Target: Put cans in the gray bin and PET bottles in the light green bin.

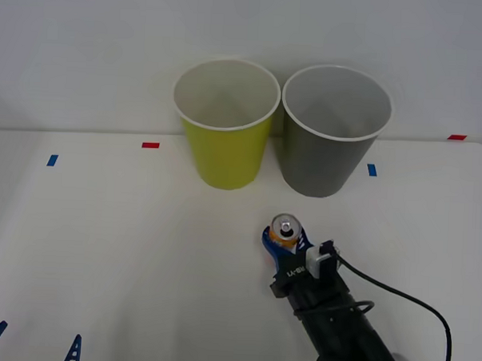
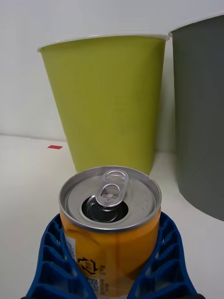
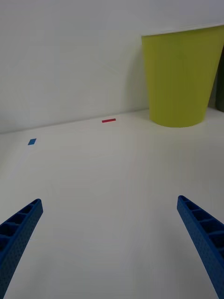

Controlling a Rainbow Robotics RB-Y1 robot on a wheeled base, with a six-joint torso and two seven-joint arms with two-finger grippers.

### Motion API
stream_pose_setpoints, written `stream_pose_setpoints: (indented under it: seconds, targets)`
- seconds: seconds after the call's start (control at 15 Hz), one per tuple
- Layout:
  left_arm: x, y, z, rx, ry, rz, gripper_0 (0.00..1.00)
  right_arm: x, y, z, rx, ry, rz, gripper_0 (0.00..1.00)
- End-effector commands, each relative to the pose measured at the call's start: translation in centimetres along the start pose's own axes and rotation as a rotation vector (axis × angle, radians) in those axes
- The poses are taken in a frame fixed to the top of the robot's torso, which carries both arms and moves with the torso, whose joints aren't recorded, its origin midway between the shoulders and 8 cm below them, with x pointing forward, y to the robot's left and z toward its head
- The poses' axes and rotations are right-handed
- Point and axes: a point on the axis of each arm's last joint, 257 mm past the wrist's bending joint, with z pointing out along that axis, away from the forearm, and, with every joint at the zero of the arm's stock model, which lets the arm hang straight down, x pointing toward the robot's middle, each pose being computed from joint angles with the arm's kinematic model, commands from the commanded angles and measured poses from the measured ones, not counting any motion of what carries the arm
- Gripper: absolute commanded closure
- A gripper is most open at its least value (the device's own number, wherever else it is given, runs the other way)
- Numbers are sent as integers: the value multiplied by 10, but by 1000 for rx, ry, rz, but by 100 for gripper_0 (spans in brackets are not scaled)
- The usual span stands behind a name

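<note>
While the left gripper (image 1: 32,346) idles at the near table edge with its fingers spread wide and empty, the right gripper (image 1: 284,240) has its blue ribbed fingers (image 2: 161,254) closed around the orange drink can (image 2: 110,219), upright, opened top facing up. Beyond stand the light green bin (image 1: 225,122) and, right of it, the gray bin (image 1: 334,128), nearly touching. Risk: with the rims so close, a release left of centre would probably drop the can into the green bin or tip it off a rim.

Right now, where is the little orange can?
The can sits between the right gripper's blue fingers, on the table's right-middle, just before the gray bin.
</note>
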Motion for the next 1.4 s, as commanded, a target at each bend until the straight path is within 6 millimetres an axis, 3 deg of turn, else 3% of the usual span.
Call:
stream_pose_setpoints:
  seconds: [0.07, 0.47, 0.73, 1.2, 1.4]
  targets:
    - [0, 0, 0, 0, 0, 0, 0, -29, -11, -3, 1, 101, -25, 98]
    - [0, 0, 0, 0, 0, 0, 0, -100, -30, -29, 17, 256, -46, 98]
    - [0, 0, 0, 0, 0, 0, 0, -134, -39, -41, 39, 303, -53, 98]
    - [0, 0, 0, 0, 0, 0, 0, -165, -55, -32, 70, 259, -27, 98]
    - [0, 0, 0, 0, 0, 0, 0, -205, -59, -15, 67, 164, -36, 99]
